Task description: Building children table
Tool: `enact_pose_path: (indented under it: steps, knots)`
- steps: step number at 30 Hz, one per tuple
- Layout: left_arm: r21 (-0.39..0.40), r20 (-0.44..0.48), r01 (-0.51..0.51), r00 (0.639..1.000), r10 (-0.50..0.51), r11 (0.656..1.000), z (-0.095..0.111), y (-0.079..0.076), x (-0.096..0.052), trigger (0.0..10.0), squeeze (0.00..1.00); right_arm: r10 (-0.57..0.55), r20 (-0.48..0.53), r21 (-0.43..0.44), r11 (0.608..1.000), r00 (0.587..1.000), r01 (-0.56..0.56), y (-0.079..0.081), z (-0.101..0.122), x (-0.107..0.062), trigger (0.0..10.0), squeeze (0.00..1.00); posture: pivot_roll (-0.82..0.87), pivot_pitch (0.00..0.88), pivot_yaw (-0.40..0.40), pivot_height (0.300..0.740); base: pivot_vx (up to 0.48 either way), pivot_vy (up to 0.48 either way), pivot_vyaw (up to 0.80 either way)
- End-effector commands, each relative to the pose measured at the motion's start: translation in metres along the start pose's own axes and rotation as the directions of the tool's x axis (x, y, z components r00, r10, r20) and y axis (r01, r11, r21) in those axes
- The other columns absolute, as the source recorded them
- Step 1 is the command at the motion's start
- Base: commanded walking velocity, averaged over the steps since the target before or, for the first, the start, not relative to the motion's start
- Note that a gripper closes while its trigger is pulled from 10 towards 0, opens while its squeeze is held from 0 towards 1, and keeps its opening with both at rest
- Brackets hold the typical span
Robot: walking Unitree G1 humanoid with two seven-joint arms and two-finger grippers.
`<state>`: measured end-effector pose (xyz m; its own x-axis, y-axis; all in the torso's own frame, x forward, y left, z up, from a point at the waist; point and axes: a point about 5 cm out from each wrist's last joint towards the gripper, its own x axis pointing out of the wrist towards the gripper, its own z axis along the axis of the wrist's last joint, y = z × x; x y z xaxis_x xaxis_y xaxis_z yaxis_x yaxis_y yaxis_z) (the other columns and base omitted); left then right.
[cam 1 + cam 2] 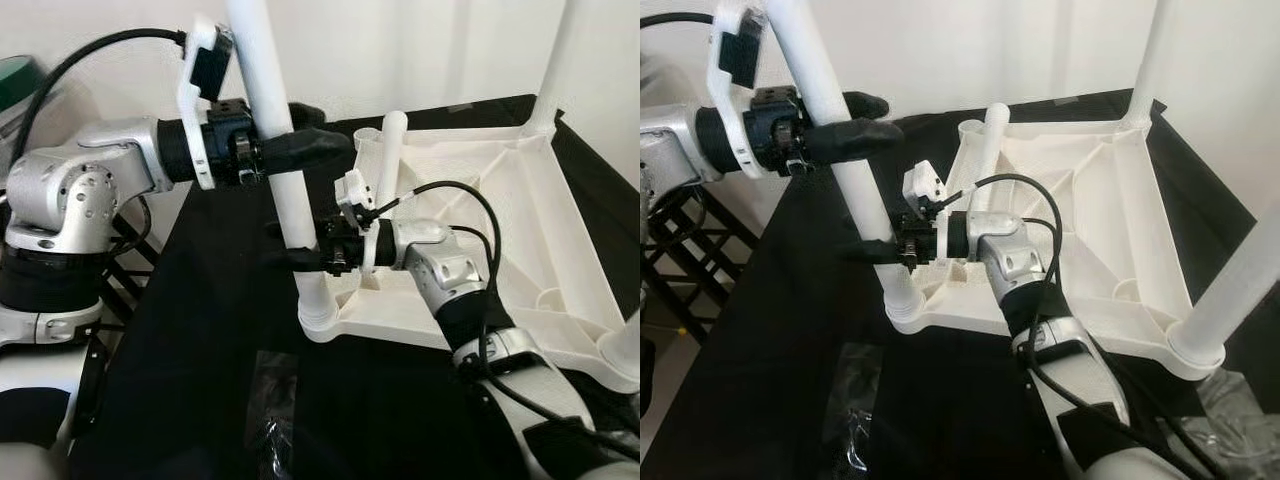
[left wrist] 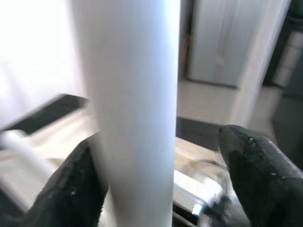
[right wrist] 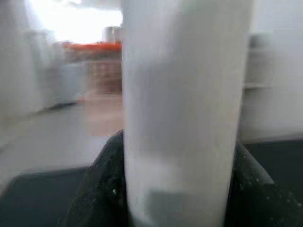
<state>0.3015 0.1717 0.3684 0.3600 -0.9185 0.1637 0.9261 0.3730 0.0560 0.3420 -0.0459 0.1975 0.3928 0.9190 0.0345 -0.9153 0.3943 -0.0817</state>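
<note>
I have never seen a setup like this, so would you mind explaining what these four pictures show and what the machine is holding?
This is a humanoid robot with two silver arms, each ending in a gripper of two black fingers. The two wide pictures come from its head, looking down; the two close-ups come from cameras on its wrists. On a black cloth lies a white plastic children's table top, upside down, with white tube legs standing up from its corners. The left gripper is open around the near-left leg high up; the right gripper holds the same leg lower, just above its socket. Each wrist picture shows that leg between black fingers. A crumpled clear plastic bag lies nearer the robot.
</note>
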Motion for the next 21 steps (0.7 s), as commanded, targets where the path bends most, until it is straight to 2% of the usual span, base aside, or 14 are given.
enact_pose_path:
  steps: [1,2,3,4,5,7,10,13,14,16,17,18,19,21]
  knots:
    - [-0.007,0.030,-0.029,0.999,0.030,1.000,0.010,-0.002,-0.017,10.0,0.00,-0.320,-0.261,0.022,0.941,0.911,0.337,-0.002,-0.050,-0.012,0.0,0.00,0.00,0.078,0.107,0.740,0.000,0.000,0.00]
    - [-0.069,0.015,-0.080,0.997,0.082,0.994,-0.005,-0.003,-0.045,10.0,0.00,-0.411,-0.316,0.016,0.899,0.855,0.438,0.028,-0.069,-0.015,0.0,0.00,-0.01,0.106,0.126,0.740,0.000,0.000,0.00]
    - [-0.069,0.015,-0.080,0.997,0.082,0.994,-0.005,-0.003,-0.045,10.0,0.00,-0.411,-0.316,0.016,0.899,0.855,0.438,0.028,-0.069,-0.015,0.0,0.00,-0.01,0.106,0.126,0.740,0.000,0.000,0.00]
    - [-0.108,-0.002,-0.115,0.993,0.115,0.988,-0.015,-0.006,-0.065,10.0,0.00,-0.462,-0.343,0.015,0.868,0.818,0.497,0.049,-0.077,-0.019,0.0,0.00,-0.01,0.106,0.126,0.740,0.000,0.000,0.00]
    - [-0.108,-0.002,-0.115,0.993,0.115,0.988,-0.015,-0.006,-0.065,10.0,0.00,-0.462,-0.343,0.015,0.868,0.818,0.497,0.049,-0.077,-0.019,0.0,0.00,-0.01,0.106,0.126,0.740,0.000,0.000,0.00]
    - [-0.218,-0.100,-0.162,0.985,0.143,0.962,-0.061,-0.024,-0.098,10.0,0.00,-0.501,-0.322,0.010,0.847,0.803,0.532,0.053,-0.074,-0.020,0.0,0.00,0.00,0.090,0.119,0.740,0.000,0.000,0.00]
    - [-0.218,-0.100,-0.162,0.985,0.143,0.962,-0.061,-0.024,-0.098,10.0,0.00,-0.501,-0.322,0.010,0.847,0.803,0.532,0.053,-0.074,-0.020,0.0,0.00,0.00,0.090,0.119,0.740,0.000,0.000,0.00]
    - [-0.267,-0.142,-0.268,0.961,0.237,0.926,-0.101,-0.036,-0.115,10.0,0.00,-0.505,-0.306,0.011,0.846,0.807,0.533,0.042,-0.071,-0.020,0.0,0.00,0.00,0.088,0.111,0.740,0.000,0.000,0.00]
    - [-0.256,-0.167,-0.384,0.922,0.350,0.887,-0.124,-0.037,-0.120,10.0,0.00,-0.500,-0.303,0.036,0.845,0.811,0.534,0.038,-0.068,-0.020,10.0,0.00,0.00,0.083,0.113,0.740,0.000,0.000,0.00]
    - [-0.242,-0.185,-0.456,0.888,0.420,0.857,-0.138,-0.037,-0.123,10.0,0.00,-0.498,-0.300,0.054,0.843,0.814,0.535,0.036,-0.066,-0.019,10.0,0.00,0.00,0.083,0.113,0.740,0.000,0.000,0.00]
    - [-0.228,-0.191,-0.538,0.842,0.504,0.812,-0.155,-0.037,-0.122,10.0,0.00,-0.463,-0.233,0.093,0.865,0.855,0.493,0.032,-0.053,-0.016,10.0,0.97,0.00,0.076,0.113,0.740,0.000,0.000,0.00]
    - [-0.228,-0.191,-0.538,0.842,0.504,0.812,-0.155,-0.037,-0.122,10.0,0.00,-0.463,-0.233,0.093,0.865,0.855,0.493,0.032,-0.053,-0.016,10.0,0.97,0.00,0.076,0.113,0.740,0.000,0.000,0.00]
    - [-0.200,-0.185,-0.615,0.788,0.587,0.762,-0.175,-0.042,-0.114,10.0,0.00,-0.308,-0.111,0.145,0.935,0.945,0.322,0.032,-0.028,-0.012,10.0,1.00,0.00,0.074,0.113,0.740,0.000,0.000,0.00]
    - [-0.167,-0.209,-0.643,0.764,0.611,0.747,-0.189,-0.050,-0.108,10.0,0.00,-0.214,-0.061,0.108,0.969,0.975,0.220,0.026,-0.011,-0.016,10.0,1.00,0.00,0.070,0.109,0.740,0.000,0.000,0.00]
